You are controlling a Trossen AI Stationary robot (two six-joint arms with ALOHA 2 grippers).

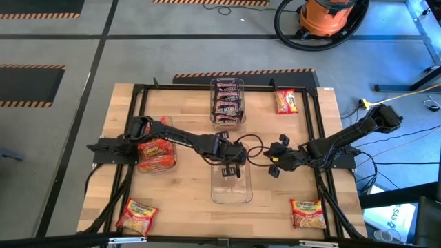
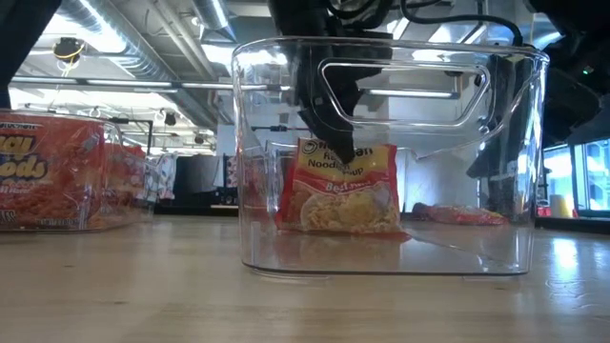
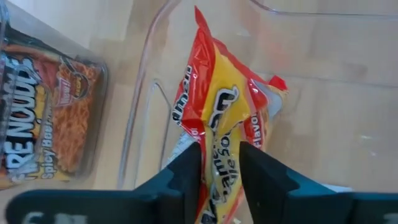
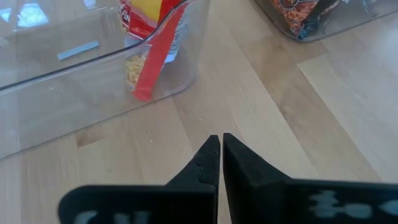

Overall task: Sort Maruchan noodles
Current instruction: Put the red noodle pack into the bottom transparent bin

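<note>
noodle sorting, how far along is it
Done: dark packets fill the far bin, orange ones the left bin. In hand: the left gripper holds a red-yellow packet inside the near bin. Left: three loose packets at table corners. Right gripper waits shut.

The right gripper [image 4: 220, 152] hangs over bare wooden table [image 4: 348, 124], its two dark fingers [image 4: 249, 174] pressed together with only a thin seam between them and nothing caught there. Ahead of it stands a clear plastic bin [image 4: 93, 81], and through the bin's wall shows a red and yellow noodle packet [image 4: 152, 31], upright and tilted, its lower corner near the bin floor. A second clear bin [image 4: 323, 18] holding orange-red packets [image 4: 301, 9] sits well apart from the first.
</note>
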